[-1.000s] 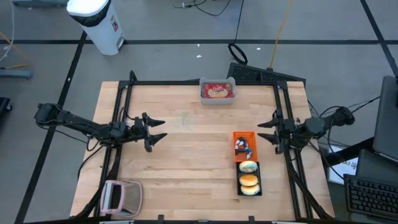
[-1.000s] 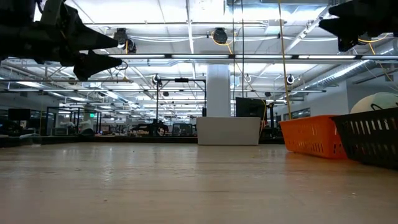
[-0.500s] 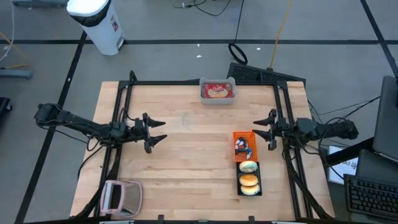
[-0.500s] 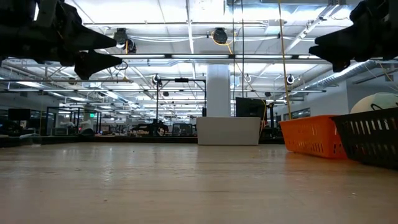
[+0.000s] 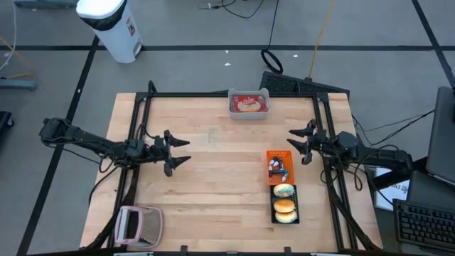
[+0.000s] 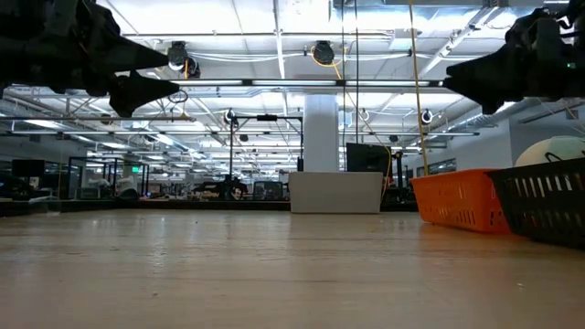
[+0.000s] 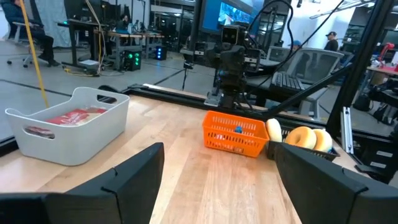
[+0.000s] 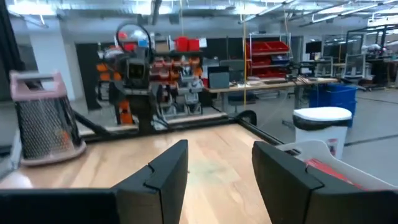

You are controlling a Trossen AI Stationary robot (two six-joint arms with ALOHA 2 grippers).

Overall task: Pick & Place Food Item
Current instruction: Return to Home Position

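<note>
Two round buns [image 5: 285, 201] lie in a black basket [image 5: 274, 213] near the table's right front. An orange basket [image 5: 279, 158] with a jointed black, white and blue object stands just behind it. A white bin [image 5: 249, 112] with a red packet [image 5: 249, 104] rests at the far edge. My left gripper [image 5: 185, 150] hovers open over the table's left half, pointing right. My right gripper [image 5: 291, 141] hovers open just behind the orange basket, pointing left. Neither has anything between its fingers. The left wrist view shows the bin [image 7: 71, 124], orange basket [image 7: 235, 134] and buns [image 7: 305, 138].
A pink-handled box grater [image 5: 138, 225] sits at the near left corner, also visible in the right wrist view as the pink grater [image 8: 46, 121]. A black frame [image 5: 234, 94] runs along the table's far and side edges. Bare wood [image 5: 220, 178] lies between the two grippers.
My right gripper has come down and swung a little toward the table's far and left sides, its arm pivoting behind it; it stays open. The baskets and the bin have not moved.
</note>
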